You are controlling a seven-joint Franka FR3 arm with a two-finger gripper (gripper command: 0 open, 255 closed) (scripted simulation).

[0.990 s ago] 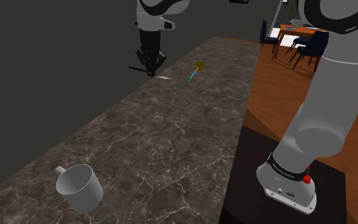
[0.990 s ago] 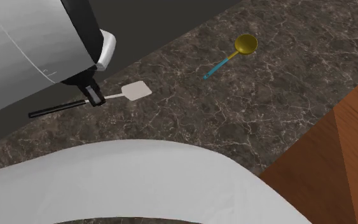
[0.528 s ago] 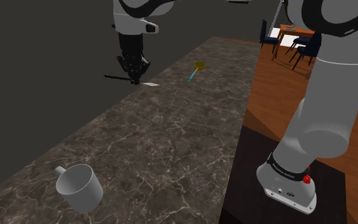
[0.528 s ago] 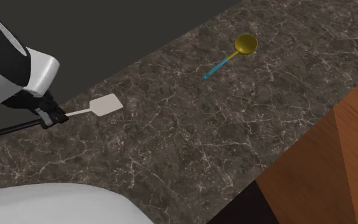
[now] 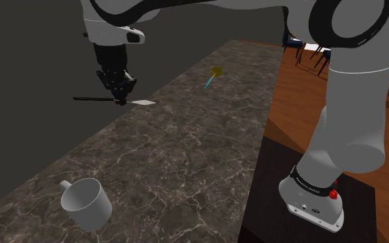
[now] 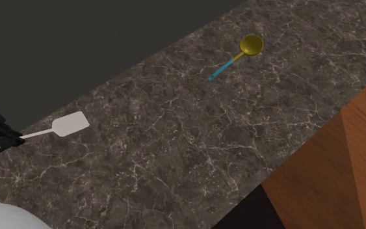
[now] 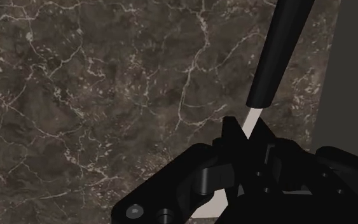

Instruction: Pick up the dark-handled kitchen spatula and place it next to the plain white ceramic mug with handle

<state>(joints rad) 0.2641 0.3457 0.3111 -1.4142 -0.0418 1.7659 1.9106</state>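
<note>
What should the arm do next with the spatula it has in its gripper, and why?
Probably carry it along the counter toward the shoulder view's lower left. The gripper is shut on the spatula near where its dark handle meets the pale blade, holding it roughly level, while the white mug sits far off at the counter's near end, so the gap between them needs closing first.

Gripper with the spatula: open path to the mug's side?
Probably yes. The gripper holds the spatula over the counter, and the stretch between it and the mug lies bare; the spoon sits the other way.
</note>
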